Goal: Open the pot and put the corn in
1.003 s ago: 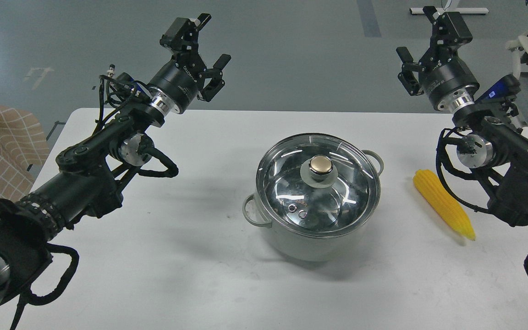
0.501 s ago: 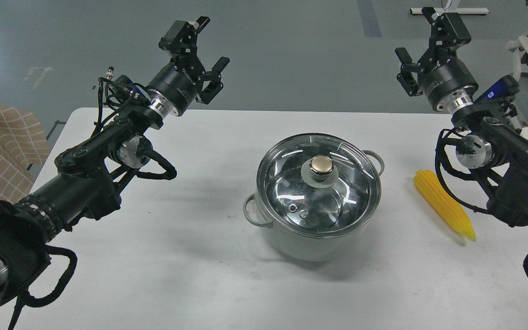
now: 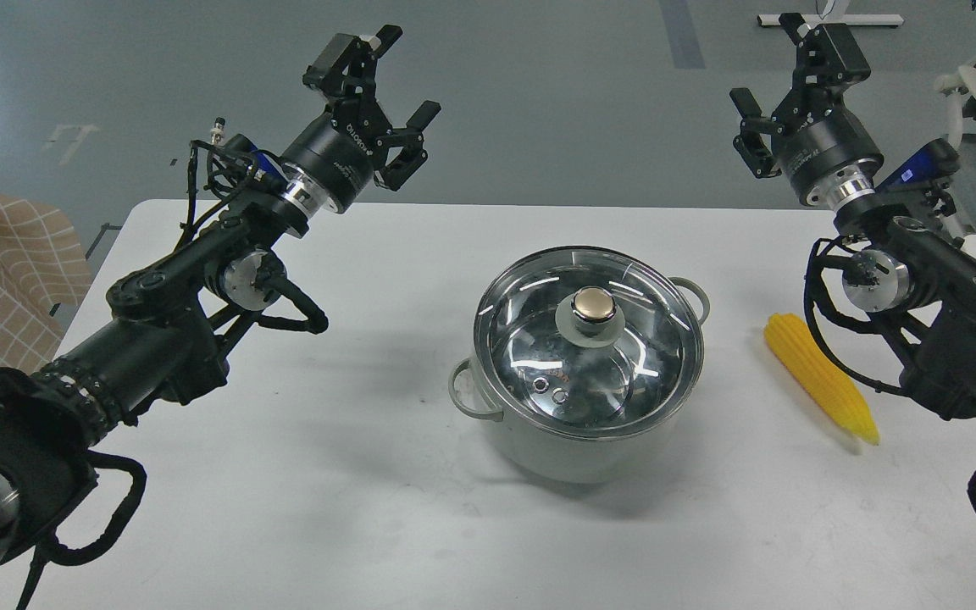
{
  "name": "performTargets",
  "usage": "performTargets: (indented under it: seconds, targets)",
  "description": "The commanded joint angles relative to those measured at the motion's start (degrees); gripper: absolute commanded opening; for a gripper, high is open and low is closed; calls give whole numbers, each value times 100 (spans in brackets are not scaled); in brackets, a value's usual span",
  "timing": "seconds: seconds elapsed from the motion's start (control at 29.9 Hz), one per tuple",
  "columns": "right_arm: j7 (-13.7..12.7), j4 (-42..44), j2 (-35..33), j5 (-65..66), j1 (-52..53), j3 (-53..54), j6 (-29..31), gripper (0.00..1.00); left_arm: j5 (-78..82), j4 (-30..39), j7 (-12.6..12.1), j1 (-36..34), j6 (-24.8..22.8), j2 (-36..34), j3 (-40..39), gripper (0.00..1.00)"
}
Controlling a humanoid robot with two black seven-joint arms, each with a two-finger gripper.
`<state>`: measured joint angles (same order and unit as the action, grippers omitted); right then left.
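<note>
The pot (image 3: 587,373) sits mid-table with its glass lid (image 3: 587,343) on, the corn (image 3: 823,388) lying well apart to its right. Beyond, the left gripper (image 3: 390,89) and right gripper (image 3: 780,72) hover spread wide, empty. That small gold knob (image 3: 594,304) could slip a careless pinch!

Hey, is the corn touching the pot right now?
Apart. The head view shows the corn lying on the white table to the right of the pot, with bare tabletop between them.

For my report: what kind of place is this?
Probably a robotics lab, not a kitchen: a plain white table on a bare grey floor, with equipment stands behind.
</note>
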<state>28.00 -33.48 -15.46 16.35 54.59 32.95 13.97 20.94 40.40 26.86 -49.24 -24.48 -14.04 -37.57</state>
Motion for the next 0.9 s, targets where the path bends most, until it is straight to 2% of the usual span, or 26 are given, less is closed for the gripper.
performTargets:
  seconds: [0.0, 0.87]
  targets:
    - [0, -1, 8, 0, -1, 1, 1, 99, -2, 47, 3, -15, 5, -20, 4, 98]
    - [0, -1, -45, 0, 8, 1, -8, 98, 112, 161, 29, -323, 75, -20, 30, 98]
